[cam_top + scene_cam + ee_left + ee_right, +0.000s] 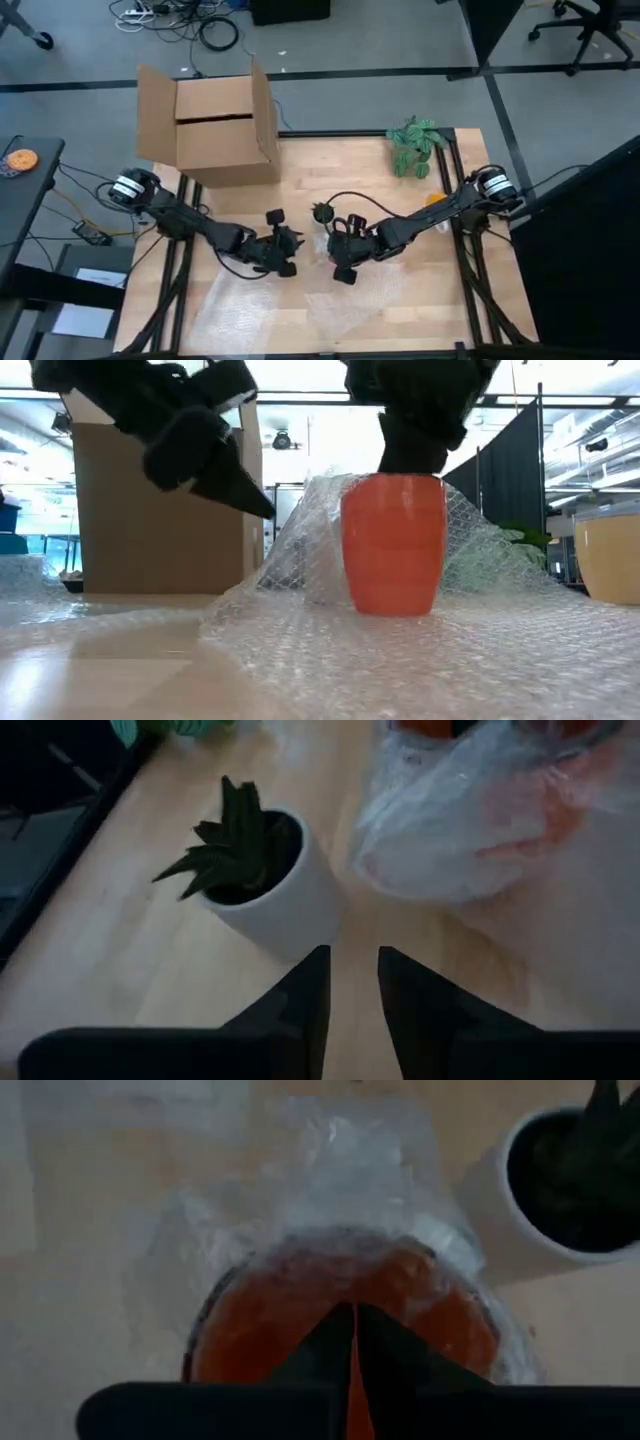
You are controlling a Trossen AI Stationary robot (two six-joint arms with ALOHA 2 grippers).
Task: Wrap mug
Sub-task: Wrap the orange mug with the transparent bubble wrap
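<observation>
An orange mug [393, 545] stands upright on a sheet of bubble wrap [480, 550] spread over the near middle of the table [300, 310]. Behind the mug the wrap rises to rim height. In the high view my right gripper hides the mug. My right gripper [410, 460] comes down on the mug's mouth with its fingers shut [352, 1335]. My left gripper [288, 255] hovers just left of the mug, above the wrap. Its fingers [352, 985] stand a narrow gap apart with nothing between them. My right gripper comes from above, pointing down at the mug's mouth, where bubble wrap [330, 1230] lies over the far rim. Its shut fingertips [340, 1320] meet the wrap there. The fingers themselves hide whether they pinch a fold or only press on it. The mug stays on the table.
A small white pot with a dark spiky plant [322, 212] stands just beyond the mug, close to both grippers [285, 895]. An open cardboard box [215, 125] sits at the far left. A green plant [415, 145] is at the far right. A tan container [610, 555] stands at the right.
</observation>
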